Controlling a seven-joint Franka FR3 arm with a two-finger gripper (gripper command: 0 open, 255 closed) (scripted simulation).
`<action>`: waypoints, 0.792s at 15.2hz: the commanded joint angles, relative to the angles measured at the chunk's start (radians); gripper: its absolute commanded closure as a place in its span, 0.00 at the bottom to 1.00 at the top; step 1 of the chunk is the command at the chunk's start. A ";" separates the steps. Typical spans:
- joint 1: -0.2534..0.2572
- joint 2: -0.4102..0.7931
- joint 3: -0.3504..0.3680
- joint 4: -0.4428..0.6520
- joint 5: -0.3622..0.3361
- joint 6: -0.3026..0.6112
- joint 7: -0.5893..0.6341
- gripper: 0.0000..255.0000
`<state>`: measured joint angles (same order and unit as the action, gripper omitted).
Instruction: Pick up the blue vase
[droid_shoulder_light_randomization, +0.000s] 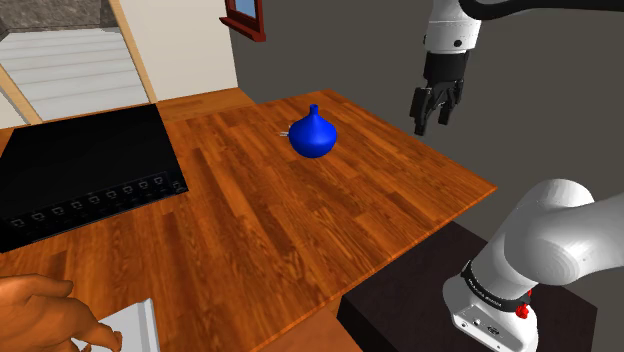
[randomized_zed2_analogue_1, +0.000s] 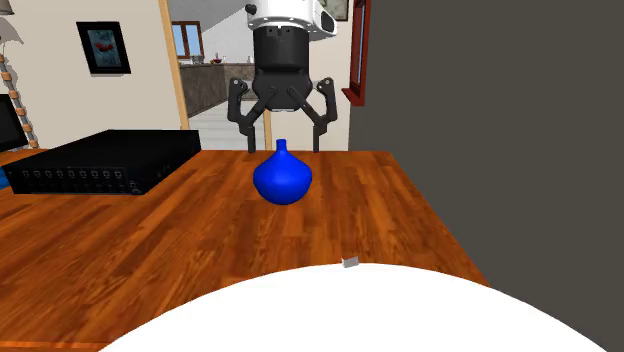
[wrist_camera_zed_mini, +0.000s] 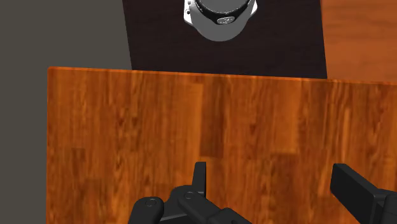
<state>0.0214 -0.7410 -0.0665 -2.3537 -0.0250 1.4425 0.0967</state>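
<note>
Approach work is what this moment amounts to: the all-black two-finger gripper (droid_shoulder_light_randomization: 432, 118) hangs in the air at the upper right of the shoulder view, pointing down, with its fingers spread wide and nothing between them. In the wrist view the two fingers (wrist_camera_zed_mini: 348, 183) stand well apart over bare planks. The glossy blue vase with a round belly and short narrow neck (droid_shoulder_light_randomization: 313, 134) stands upright on the reddish-brown wooden plank table (droid_shoulder_light_randomization: 250, 230), near the table's far edge and a little above the middle of the shoulder view, well apart from the gripper and to its left. In the second exterior view the vase sits just below the spread fingers at the centre of the frame, but that camera looks along the line between them, so the closeness is probably only apparent. The wide opening suits the target, since the belly is broad and the neck slim, and a grasp from above at the neck looks like the easier fit. The height likely keeps the fingers clear of the vase top while the hand travels across. To the left lies a flat black box with a row of small ports along its front (droid_shoulder_light_randomization: 85, 175), far enough away not to hinder the reach. The rounded, smooth body could slip or roll if it is nudged off-centre.
</note>
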 joint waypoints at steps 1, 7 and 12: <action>0.000 0.000 0.000 0.000 0.000 0.000 0.000 0.00; 0.006 0.208 -0.003 0.091 0.006 0.150 0.008 0.00; 0.010 0.385 -0.007 0.202 0.013 0.243 0.011 0.00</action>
<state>0.0316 -0.3965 -0.0701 -2.1825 -0.0124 1.6692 0.1104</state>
